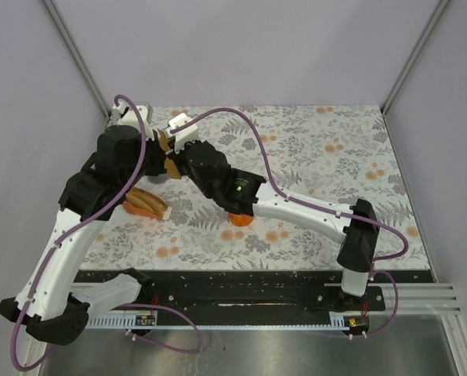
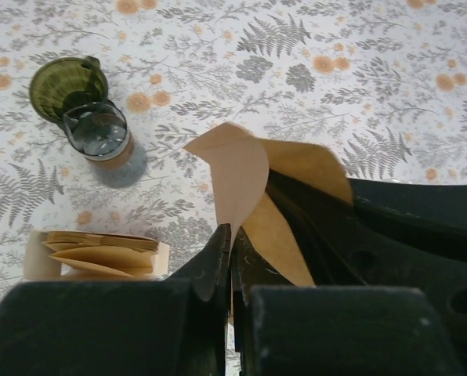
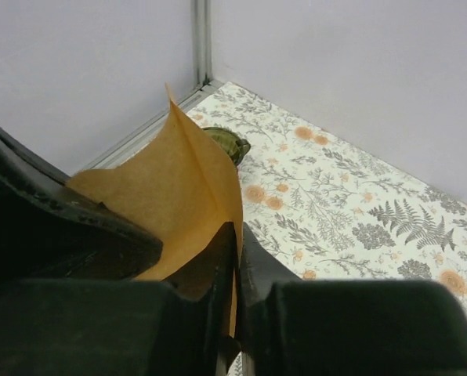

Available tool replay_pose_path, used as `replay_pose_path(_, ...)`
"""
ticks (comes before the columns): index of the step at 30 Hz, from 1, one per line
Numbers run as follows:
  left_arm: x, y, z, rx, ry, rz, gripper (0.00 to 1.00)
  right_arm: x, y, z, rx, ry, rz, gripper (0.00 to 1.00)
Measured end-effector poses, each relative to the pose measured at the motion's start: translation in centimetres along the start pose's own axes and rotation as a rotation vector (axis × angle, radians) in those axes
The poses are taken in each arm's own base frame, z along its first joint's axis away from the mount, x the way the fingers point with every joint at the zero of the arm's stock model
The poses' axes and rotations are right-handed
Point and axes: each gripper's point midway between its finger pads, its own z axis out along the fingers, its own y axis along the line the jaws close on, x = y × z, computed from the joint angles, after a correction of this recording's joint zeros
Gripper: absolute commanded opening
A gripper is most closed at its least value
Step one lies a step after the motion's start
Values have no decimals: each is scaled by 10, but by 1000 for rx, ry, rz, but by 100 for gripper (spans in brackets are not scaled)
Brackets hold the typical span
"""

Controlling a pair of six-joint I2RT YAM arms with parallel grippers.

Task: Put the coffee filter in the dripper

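Observation:
A brown paper coffee filter (image 2: 241,176) hangs in the air, spread open between both grippers. My left gripper (image 2: 232,243) is shut on one edge of it. My right gripper (image 3: 237,243) is shut on the opposite edge (image 3: 171,196). In the top view the two grippers meet at the back left, with bits of the filter (image 1: 171,167) showing between them. The green glass dripper (image 2: 65,84) stands on the table beyond the filter, apart from it. It also shows in the right wrist view (image 3: 226,143), near the back corner. It is hidden in the top view.
A small glass vessel with a brown band (image 2: 99,131) stands against the dripper. A stack of brown filters (image 1: 147,204) lies on the floral cloth by the left arm, also in the left wrist view (image 2: 100,254). An orange object (image 1: 239,218) sits partly under the right arm. Walls close off the back and left.

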Motion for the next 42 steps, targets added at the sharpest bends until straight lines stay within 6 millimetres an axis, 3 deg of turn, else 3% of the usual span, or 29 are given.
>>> replay_pose_path(8, -4, 17, 5, -84, -32, 75, 0, 15, -17, 2, 66, -6, -5, 3)
replay_pose_path(15, -8, 16, 7, -74, -47, 109, 0, 5, -20, -4, 46, -34, -5, 44)
replay_pose_path(20, -4, 4, 7, -19, -34, 124, 0, 4, -11, -2, -30, -39, -10, 45)
replay_pose_path(21, -3, 1, 7, -6, -31, 126, 0, 4, -10, -2, -40, -40, -10, 44)
replay_pose_path(25, -1, -5, 6, 26, -23, 131, 0, 5, -6, -1, -68, -39, -7, 21)
replay_pose_path(28, -1, -6, 6, 30, -22, 139, 0, 5, -9, 0, -63, -37, 2, 12)
replay_pose_path(35, -3, 6, 8, -28, -32, 188, 0, 11, -29, 1, -24, -25, 15, 4)
replay_pose_path(42, -10, 8, 11, -43, -64, 231, 0, 4, -35, -11, -28, -34, 23, 0)
